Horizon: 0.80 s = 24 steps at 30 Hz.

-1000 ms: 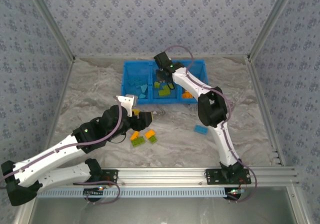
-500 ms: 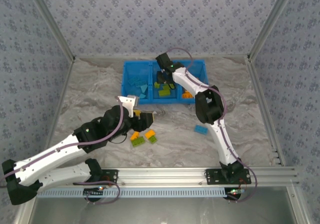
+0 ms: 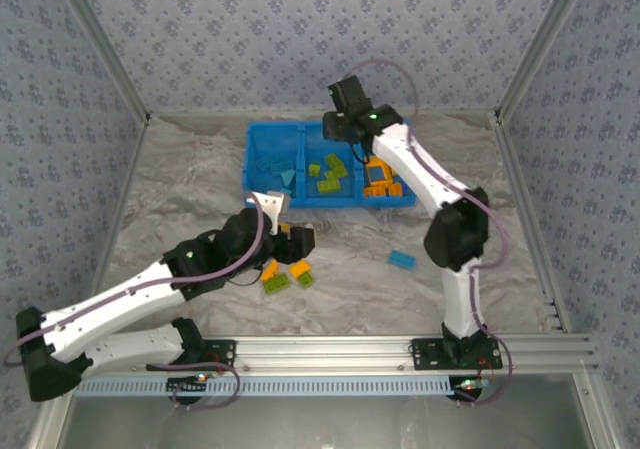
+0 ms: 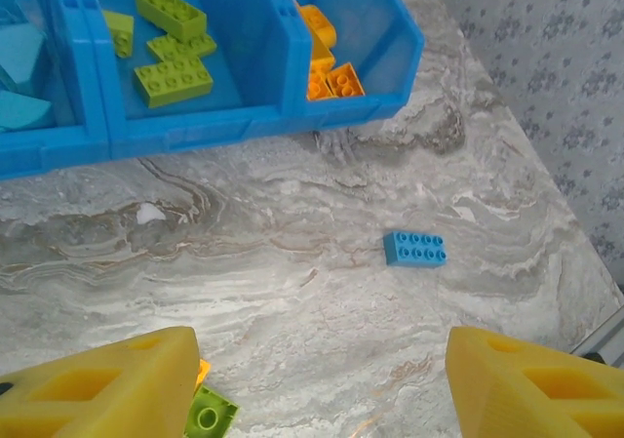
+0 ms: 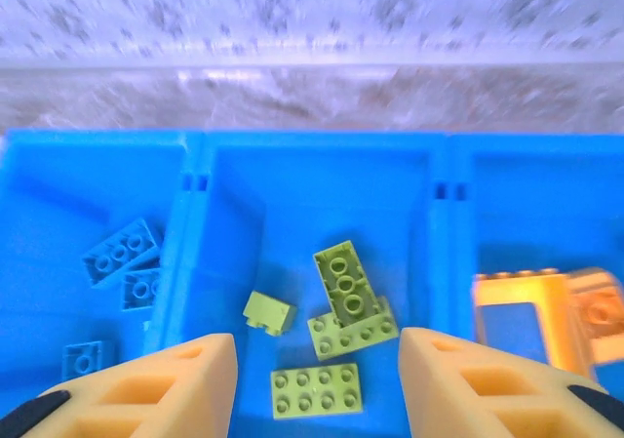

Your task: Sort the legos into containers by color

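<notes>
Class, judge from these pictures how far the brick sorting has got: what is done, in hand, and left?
Done: the bin holds light blue bricks in its left compartment, green bricks in the middle, orange pieces on the right. In hand: nothing; the right gripper hangs open over the bin, the left gripper open above the table. Left: one blue brick and a few orange and green bricks loose there.

Left arm [image 3: 120,306] folded back, gripper high, jaws wide apart; right arm [image 3: 415,159] extended far, jaws apart.
</notes>
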{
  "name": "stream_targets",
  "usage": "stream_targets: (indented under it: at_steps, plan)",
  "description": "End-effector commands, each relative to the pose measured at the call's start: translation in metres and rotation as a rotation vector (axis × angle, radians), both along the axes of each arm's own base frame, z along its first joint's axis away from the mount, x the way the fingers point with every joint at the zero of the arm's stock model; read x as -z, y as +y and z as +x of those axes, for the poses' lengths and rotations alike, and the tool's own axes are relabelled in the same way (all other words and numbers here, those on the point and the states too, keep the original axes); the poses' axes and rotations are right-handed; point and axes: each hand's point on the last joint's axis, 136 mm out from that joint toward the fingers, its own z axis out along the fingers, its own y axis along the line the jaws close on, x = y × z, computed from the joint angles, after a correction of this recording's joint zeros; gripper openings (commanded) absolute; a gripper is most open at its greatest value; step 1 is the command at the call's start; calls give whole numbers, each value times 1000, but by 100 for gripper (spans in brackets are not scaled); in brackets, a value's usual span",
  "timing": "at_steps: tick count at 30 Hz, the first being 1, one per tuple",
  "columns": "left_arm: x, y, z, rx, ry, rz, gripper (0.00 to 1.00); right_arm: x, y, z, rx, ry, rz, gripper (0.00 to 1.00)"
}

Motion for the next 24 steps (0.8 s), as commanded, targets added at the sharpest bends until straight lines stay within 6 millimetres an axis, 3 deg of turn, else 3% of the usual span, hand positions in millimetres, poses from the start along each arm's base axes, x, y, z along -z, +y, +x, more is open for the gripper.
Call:
stream_targets:
  at_steps: [1, 7, 9, 13, 18, 24]
  plan:
    - [-9, -25, 0, 53, 23, -37, 68, -43, -39, -42, 77, -80, -9, 50]
    - [17, -77, 5, 181, 61, 19, 70, -30, -116, -164, 225, -37, 4, 52]
    - [35, -101, 3, 249, 73, 82, 72, -19, -135, -208, 249, 4, 38, 54]
    - [78, -144, -5, 367, 115, 237, 77, -4, -161, -274, 240, 68, 110, 57]
    - [129, -193, -13, 451, 191, 400, 81, -35, -173, -314, 154, -9, 255, 60]
    - [160, -226, -10, 411, 258, 530, 86, -72, -166, -326, 41, -81, 344, 64]
